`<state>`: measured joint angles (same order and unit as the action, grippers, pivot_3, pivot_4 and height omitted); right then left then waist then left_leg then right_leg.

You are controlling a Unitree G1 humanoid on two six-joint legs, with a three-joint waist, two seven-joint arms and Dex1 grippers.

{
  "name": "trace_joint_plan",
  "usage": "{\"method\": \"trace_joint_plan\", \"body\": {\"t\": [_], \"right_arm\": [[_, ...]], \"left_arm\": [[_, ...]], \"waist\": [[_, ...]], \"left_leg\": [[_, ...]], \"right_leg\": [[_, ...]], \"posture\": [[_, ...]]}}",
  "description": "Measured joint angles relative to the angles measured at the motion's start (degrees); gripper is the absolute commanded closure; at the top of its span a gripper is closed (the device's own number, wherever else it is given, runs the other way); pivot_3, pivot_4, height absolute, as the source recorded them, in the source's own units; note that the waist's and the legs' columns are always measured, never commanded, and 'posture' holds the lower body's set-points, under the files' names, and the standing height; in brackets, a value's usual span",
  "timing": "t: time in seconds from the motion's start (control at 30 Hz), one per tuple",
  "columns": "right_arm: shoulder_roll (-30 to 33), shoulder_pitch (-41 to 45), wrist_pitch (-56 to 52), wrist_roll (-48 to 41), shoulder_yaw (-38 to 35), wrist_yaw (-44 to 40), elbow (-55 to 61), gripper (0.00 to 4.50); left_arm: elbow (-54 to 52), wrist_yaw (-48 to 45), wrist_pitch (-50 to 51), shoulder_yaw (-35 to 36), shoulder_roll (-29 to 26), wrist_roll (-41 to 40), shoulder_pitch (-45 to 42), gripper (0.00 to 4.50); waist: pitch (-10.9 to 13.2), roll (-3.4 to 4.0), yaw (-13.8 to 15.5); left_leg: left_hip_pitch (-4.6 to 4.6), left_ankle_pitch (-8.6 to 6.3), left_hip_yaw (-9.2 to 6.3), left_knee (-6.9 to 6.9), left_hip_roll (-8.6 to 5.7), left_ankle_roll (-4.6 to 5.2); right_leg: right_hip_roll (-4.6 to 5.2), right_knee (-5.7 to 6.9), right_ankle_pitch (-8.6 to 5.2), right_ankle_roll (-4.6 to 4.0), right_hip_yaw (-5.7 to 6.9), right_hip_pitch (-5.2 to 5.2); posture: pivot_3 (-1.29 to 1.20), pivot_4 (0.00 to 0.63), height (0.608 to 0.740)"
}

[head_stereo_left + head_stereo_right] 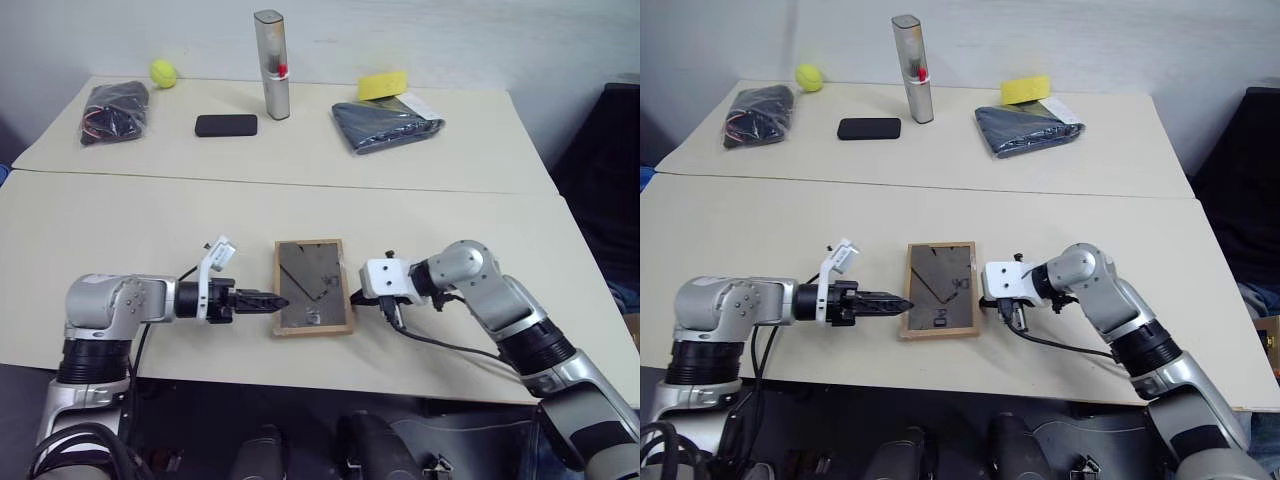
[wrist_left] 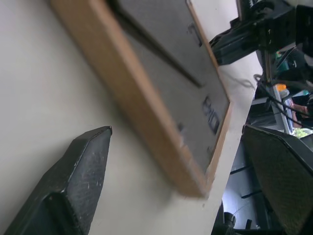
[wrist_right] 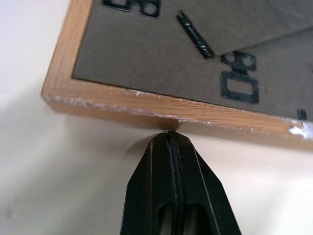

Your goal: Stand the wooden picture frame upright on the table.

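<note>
Frame [image 1: 313, 286]: face-down near the table's [image 1: 150, 220] front edge. Left gripper [image 2: 186, 166] apart; right gripper [image 3: 169, 139] together, tips at rim. Risk: a push slides it off that edge.

My table [image 1: 120, 220] is cream. The wooden picture frame [image 1: 313, 286] shows light wood around a dark grey-black back. At eleven o'clock sit a yellow ball [image 1: 163, 72] and a black phone [image 1: 226, 125], at one a yellow sponge [image 1: 383, 85].
</note>
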<state>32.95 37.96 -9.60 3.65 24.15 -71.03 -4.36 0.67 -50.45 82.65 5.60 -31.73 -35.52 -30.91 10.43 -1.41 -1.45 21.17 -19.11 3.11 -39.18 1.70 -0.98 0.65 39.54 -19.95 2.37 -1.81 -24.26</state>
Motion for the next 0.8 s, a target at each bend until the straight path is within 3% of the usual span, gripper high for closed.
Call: {"method": "trace_joint_plan", "body": {"t": [0.23, 0.33, 0.6, 0.63, 0.7, 0.8], "right_arm": [[-0.71, -0.25, -1.15, 0.14, 0.15, 1.29, 0.81, 4.5], [-0.59, -0.6, -1.13, 0.13, 0.14, 1.79, 1.17, 4.5], [0.37, -1.11, -2.59, -1.01, -0.92, 2.58, 1.75, 4.5], [0.42, -1.11, -3.26, -1.43, -1.51, 2.58, 1.75, 4.33], [0.83, -1.1, -6.93, -3.89, -3.88, 2.2, 2.35, 3.95], [2.66, -0.56, -13.62, -8.88, -7.55, 0.26, 4.81, 2.95]], "left_arm": [[0.58, 1.41, 4.37, -0.08, 4.73, -3.11, -1.02, 0.02], [1.17, 1.19, 5.61, -0.45, 4.47, -4.03, -1.01, 0.59], [6.97, -1.65, 2.19, 0.38, -0.15, -5.1, -4.06, 3.01], [7.16, -1.83, 1.88, 0.6, -0.53, -5.22, -4.47, 3.25], [7.16, -2.41, 1.28, 0.71, -1.19, -5.63, -5.0, 3.25], [6.84, -3.29, 1.01, 0.67, -2.08, -6.41, -4.94, 3.25]], "waist": [[-0.01, 0.0, -0.19], [-0.01, 0.0, -0.4], [0.02, -0.03, -0.69], [0.02, -0.03, -0.68], [0.02, -0.03, -0.62], [0.03, -0.02, -0.61]], "left_leg": [[0.08, -0.04, -0.1, -0.01, -0.02, 0.05], [0.07, 0.0, -0.1, -0.01, -0.01, -0.01], [0.12, 0.05, -0.09, -0.01, 0.01, -0.1], [0.14, 0.05, -0.09, -0.01, 0.01, -0.1], [0.16, 0.05, -0.09, 0.01, 0.01, -0.1], [0.22, 0.05, -0.09, 0.01, 0.02, -0.1]], "right_leg": [[-0.02, -0.04, 0.02, 0.04, 0.01, 0.04], [-0.04, -0.05, 0.02, 0.04, -0.01, 0.0], [-0.09, 0.02, 0.02, 0.04, -0.02, -0.1], [-0.08, 0.02, 0.02, 0.04, -0.02, -0.12], [-0.08, 0.01, 0.02, 0.04, -0.03, -0.14], [-0.08, 0.02, 0.02, 0.04, -0.03, -0.21]], "posture": [[0.0, 0.15, 0.74], [0.0, 0.15, 0.74], [0.0, 0.15, 0.74], [0.0, 0.15, 0.74], [0.0, 0.15, 0.74], [0.0, 0.15, 0.74]]}}
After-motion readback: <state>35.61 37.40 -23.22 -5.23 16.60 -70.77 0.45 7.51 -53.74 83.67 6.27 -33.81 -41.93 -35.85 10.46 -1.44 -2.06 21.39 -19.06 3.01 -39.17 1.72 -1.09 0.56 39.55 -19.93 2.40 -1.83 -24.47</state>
